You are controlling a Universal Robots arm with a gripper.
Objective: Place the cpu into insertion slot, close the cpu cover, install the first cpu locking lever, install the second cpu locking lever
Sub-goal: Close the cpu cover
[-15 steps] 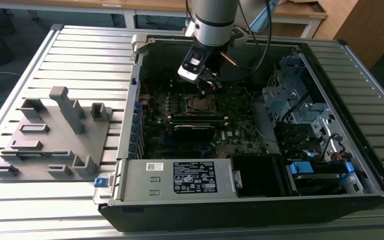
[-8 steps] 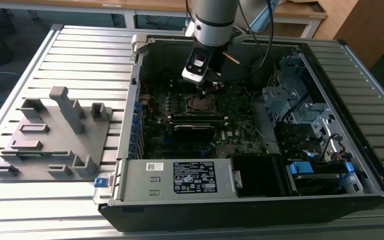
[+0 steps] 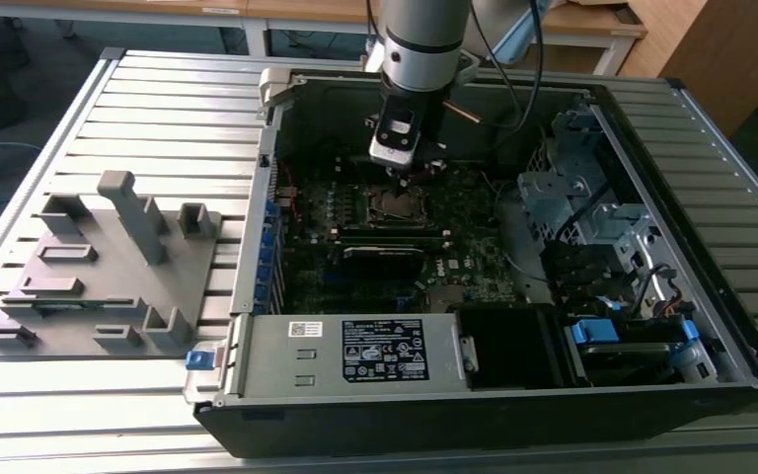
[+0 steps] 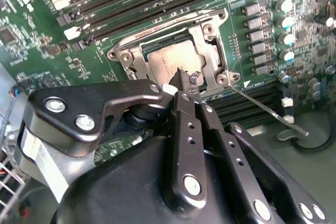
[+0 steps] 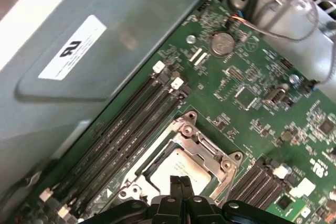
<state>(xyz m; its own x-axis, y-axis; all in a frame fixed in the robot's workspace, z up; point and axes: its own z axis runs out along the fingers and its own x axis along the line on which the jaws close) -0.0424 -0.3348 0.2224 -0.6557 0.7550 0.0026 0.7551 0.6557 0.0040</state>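
CPU (image 3: 398, 204) lay in the socket (image 3: 376, 200) on the green board (image 3: 465, 267) of the open computer case (image 3: 715, 296) in the exterior view. The case rested on a slatted table (image 3: 155, 109), with a grey plastic fixture (image 3: 103, 267) on the exterior view's left. The arm (image 3: 425, 39) reached down into the case, and its gripper (image 3: 406, 178) hung just above the socket.

In the second wrist view, the CPU's (image 4: 165, 59) grey metal top showed through the square window of the cover (image 4: 210, 43), which lay down over the socket. The gripper's (image 4: 185, 78) two black fingers were pressed together with nothing between them. Their tips were over the CPU's edge; whether they touched it I could not tell. A thin metal lever (image 4: 262, 106) stuck out from one socket corner and slanted across the memory slots (image 4: 247, 106) beside it, unlatched.

In the first wrist view, the closed fingertips (image 5: 180, 182) stood over the CPU (image 5: 176, 169), framed by the cover (image 5: 202, 145). Long black memory slots (image 5: 126, 124) ran beside the socket, next to a grey labelled box (image 5: 121, 61). A coin battery (image 5: 222, 43) sat farther off.
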